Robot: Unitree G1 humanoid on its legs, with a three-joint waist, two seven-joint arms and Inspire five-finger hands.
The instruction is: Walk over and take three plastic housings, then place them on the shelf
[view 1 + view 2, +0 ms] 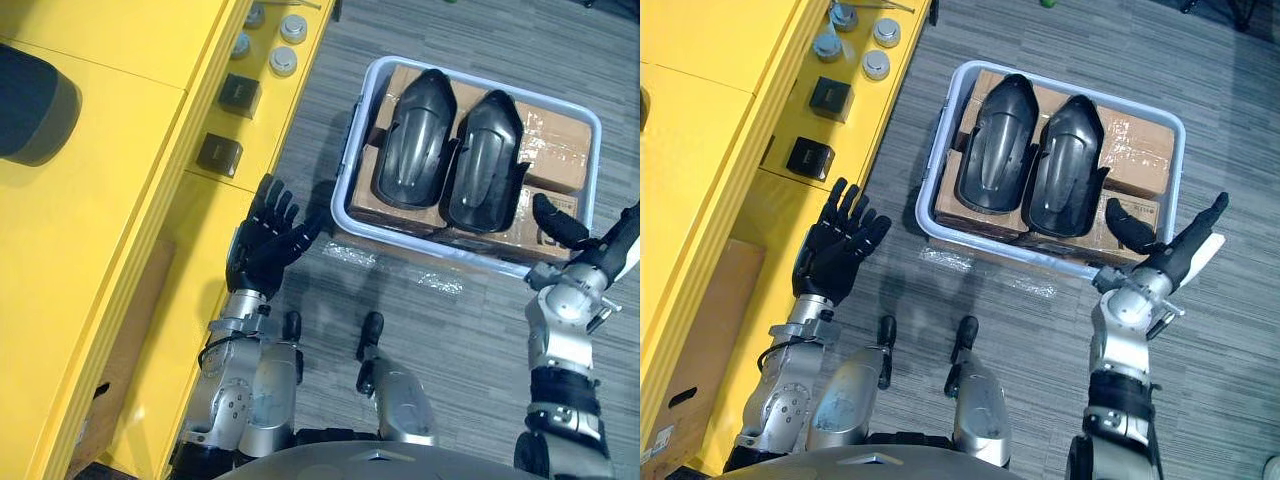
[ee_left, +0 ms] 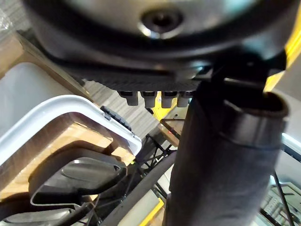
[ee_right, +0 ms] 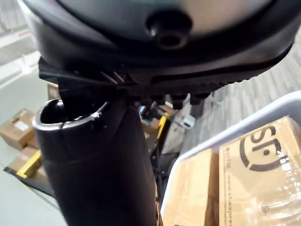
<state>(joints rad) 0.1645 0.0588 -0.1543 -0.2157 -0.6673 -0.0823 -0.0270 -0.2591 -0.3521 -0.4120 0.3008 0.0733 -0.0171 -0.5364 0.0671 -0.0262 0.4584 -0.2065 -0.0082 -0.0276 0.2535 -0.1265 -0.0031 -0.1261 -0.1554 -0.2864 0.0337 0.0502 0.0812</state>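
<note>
I am keeping both hands open and they are holding nothing. The left hand (image 1: 265, 240) is hanging with its fingers (image 1: 283, 208) straight and spread apart, the back of the hand facing up toward the camera. The white bin (image 1: 500, 88) is standing on the grey carpet (image 1: 470, 340) just beside the thumb side of these fingers, near but not touching. On the other side of the fingers the yellow shelf (image 1: 100, 200) is running along, and past the fingertips two small black boxes (image 1: 240, 95) and some round grey caps (image 1: 283, 62) are lying on it.

The right hand (image 1: 1168, 258) is also open, with its fingers (image 1: 1212, 212) stretched straight and pointing away from the bin. Its thumb is reaching over the near corner of the bin; I cannot tell if it is touching the rim.

I am seeing two black plastic housings in the bin, not three. They are lying side by side on top of brown cardboard boxes (image 1: 555, 140). The left housing (image 1: 415, 140) is sitting ahead of the left fingers, across the bin wall. The right housing (image 1: 485, 160) is resting just beside the right thumb, apart from it. The two housings are touching each other along their long sides. In the left wrist view two housings are showing past the fingers, inside the bin rim.
</note>
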